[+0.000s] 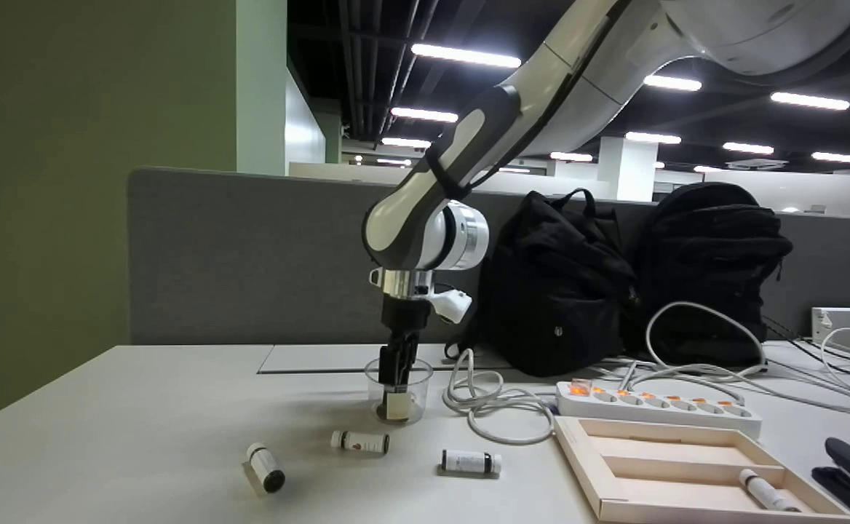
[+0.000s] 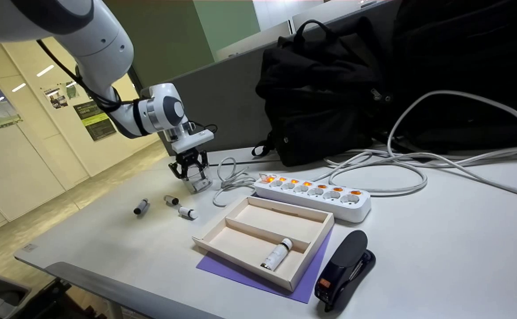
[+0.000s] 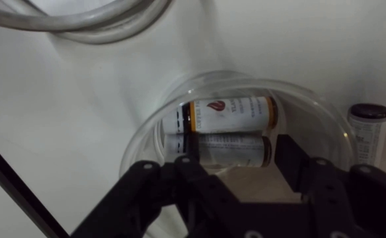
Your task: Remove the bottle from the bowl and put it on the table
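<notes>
Two small, white-labelled cylindrical bottles lay inside the round, clear plastic bowl; the black two-fingered gripper stood within, fingers partly open, holding neither. Grasp, lift and placement on the flat, off-white table apparently remained.

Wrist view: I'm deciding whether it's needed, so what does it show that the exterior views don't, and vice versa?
Only the wrist view shows a red-marked bottle with readable lettering and, clearly, a second bottle alongside it in the bowl.
Only the exterior views show wooden tray, power strip, stapler, backpacks.
All share bowl, gripper, cable and a loose bottle on the table.
</notes>
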### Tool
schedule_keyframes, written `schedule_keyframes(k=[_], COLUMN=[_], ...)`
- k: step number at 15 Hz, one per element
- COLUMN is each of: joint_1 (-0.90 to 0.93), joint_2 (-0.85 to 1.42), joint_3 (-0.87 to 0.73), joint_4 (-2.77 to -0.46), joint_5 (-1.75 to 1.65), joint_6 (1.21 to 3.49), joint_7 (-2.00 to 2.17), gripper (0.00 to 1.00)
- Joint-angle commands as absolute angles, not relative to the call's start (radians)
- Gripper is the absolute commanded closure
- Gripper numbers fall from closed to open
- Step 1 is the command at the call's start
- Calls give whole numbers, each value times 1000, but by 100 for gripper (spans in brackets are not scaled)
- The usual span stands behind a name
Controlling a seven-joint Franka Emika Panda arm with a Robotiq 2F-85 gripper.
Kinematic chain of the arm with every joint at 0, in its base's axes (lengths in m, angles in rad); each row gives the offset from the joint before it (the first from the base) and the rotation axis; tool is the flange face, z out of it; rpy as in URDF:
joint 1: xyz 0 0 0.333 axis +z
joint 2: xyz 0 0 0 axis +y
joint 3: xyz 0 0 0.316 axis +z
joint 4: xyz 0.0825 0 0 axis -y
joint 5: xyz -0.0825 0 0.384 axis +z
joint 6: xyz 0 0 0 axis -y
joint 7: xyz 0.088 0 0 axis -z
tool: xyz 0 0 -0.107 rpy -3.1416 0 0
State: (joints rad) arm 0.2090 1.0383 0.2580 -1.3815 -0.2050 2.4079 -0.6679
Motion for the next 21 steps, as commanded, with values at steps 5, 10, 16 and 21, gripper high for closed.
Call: schedule_keyframes(k=[5, 10, 16, 21], joint_1=[284, 319, 349, 344], joint_2=[1093, 1096, 1100, 1080], joint_3=[166, 129, 86, 93], joint_4=[-1296, -1235, -1185, -1208], joint_5=[-205, -184, -147, -134], joint_6=[2276, 2186, 2126, 2133], joint_7=[-438, -221, 22, 46], gripper=[12, 12, 12, 37])
